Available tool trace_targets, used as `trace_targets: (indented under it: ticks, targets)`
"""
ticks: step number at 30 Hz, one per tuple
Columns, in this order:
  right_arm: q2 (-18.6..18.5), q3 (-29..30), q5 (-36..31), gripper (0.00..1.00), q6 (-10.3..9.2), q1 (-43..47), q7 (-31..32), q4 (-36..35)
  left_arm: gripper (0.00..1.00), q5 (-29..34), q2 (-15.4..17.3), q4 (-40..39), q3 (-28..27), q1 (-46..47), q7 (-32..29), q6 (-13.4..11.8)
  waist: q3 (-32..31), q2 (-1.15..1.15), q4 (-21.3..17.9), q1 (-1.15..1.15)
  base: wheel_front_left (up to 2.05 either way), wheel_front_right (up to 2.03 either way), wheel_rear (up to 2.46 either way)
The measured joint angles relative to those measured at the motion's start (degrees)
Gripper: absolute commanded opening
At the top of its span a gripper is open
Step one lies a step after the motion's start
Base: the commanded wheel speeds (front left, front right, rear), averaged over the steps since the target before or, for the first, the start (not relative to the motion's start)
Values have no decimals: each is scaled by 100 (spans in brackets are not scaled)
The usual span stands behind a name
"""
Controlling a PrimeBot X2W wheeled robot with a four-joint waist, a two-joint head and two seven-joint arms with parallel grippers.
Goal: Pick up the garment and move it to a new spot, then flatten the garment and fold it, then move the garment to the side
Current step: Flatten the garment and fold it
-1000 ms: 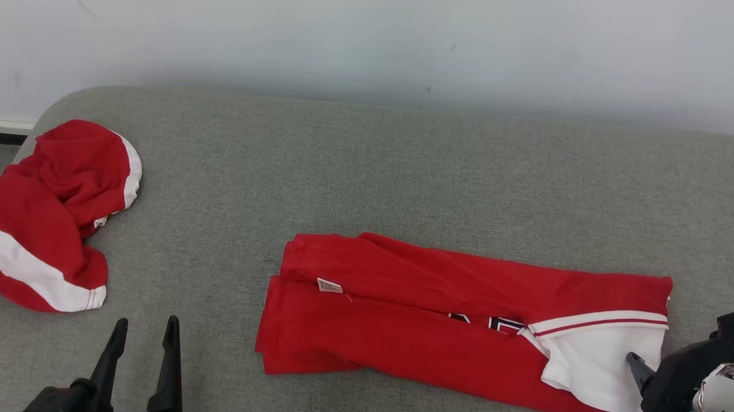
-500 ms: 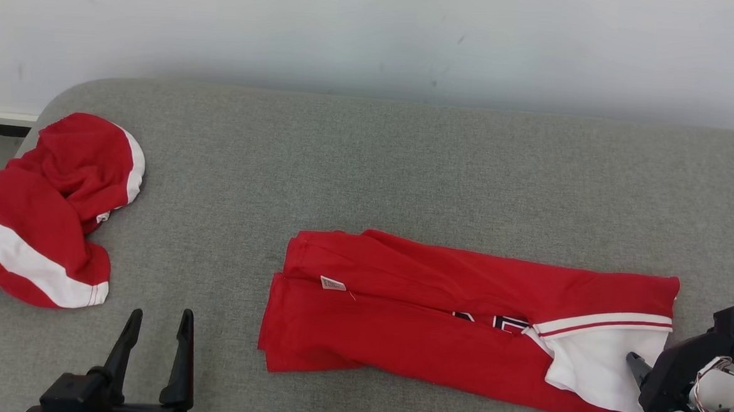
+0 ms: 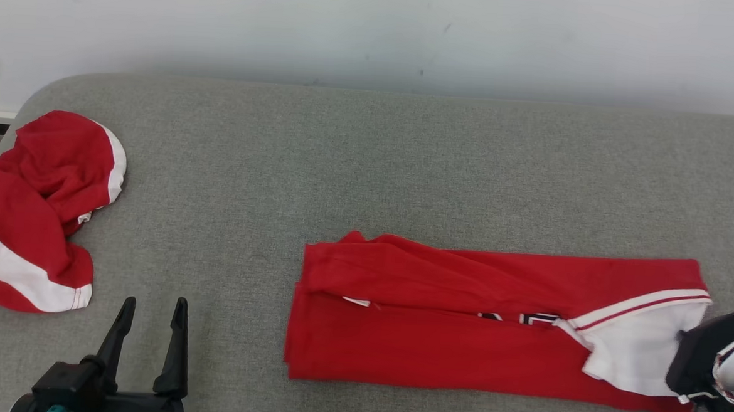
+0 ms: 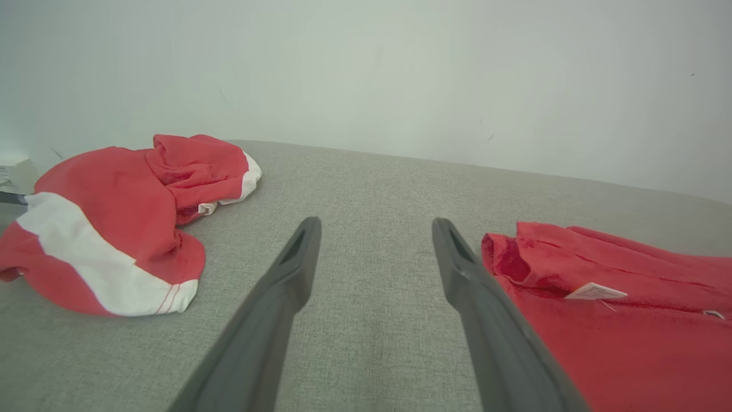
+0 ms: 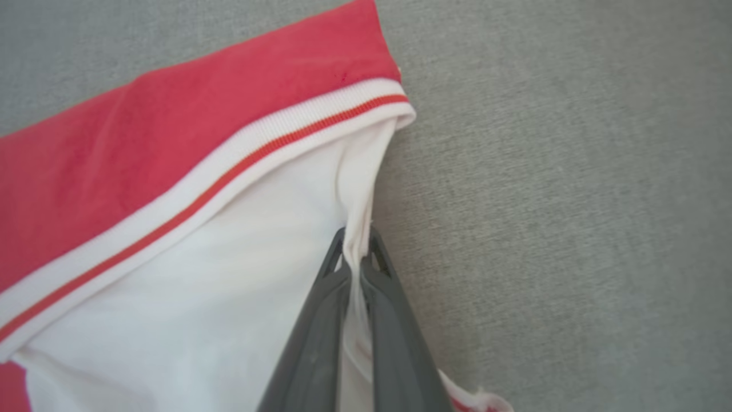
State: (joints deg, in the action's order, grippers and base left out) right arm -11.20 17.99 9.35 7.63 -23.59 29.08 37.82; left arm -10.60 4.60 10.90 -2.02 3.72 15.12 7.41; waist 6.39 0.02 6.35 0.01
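Right wrist view shows the right pincer (image 5: 356,246) clenched on the white edge of the folded red jersey (image 5: 171,131), probably to drag it aside, while the left pincer (image 3: 152,306) hangs spread, unneeded.

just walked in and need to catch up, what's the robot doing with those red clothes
The right gripper is shut on the white edge at the right end of the folded red garment, which lies on the grey padded surface. The left gripper is open and holds nothing, between that garment and a crumpled red-and-white garment at the far left.
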Motion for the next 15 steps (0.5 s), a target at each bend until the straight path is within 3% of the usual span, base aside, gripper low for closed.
trace_targets:
  ticks: [10, 15]
  targets:
    - [-677, 848, -723, 0, -5, 27, -94, -483, 100, 0, -25, -19, 15, 14, 0, 1, -19, 0, -184, 0, 0, 0, 0]
    - [-566, 706, -851, 0, -7, 97, 12, -1002, 100, 0, -37, -15, 13, 12, 0, 1, -56, -1, -239, 0, 0, 0, 0]
